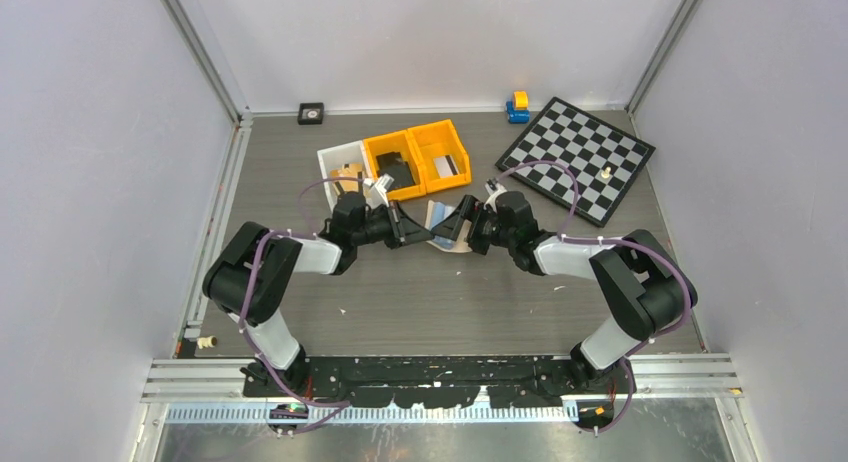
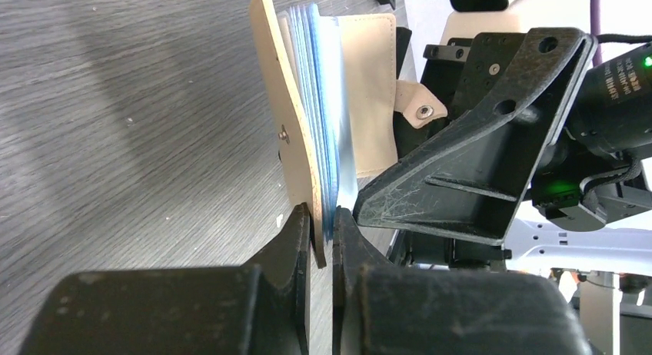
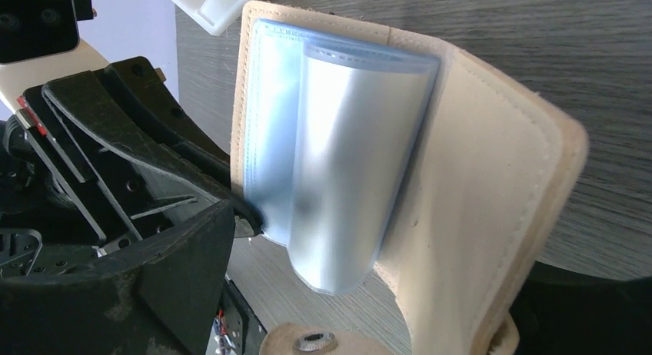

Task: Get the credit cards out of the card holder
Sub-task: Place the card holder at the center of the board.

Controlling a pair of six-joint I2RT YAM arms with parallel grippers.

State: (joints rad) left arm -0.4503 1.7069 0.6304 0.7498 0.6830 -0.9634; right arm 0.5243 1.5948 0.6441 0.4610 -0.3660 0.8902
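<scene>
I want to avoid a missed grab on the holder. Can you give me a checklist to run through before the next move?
1. Left tool shut on the holder edge: ok.
2. Right tool open, at the holder: ok.
3. Orange bins uncovered, with cards inside: ok.
4. Holder spread open, sleeves facing the right tool: ok.
5. More cards inside the sleeves: cannot tell.
6. A card edge sticking out to pinch: not ok, none shows.
</scene>
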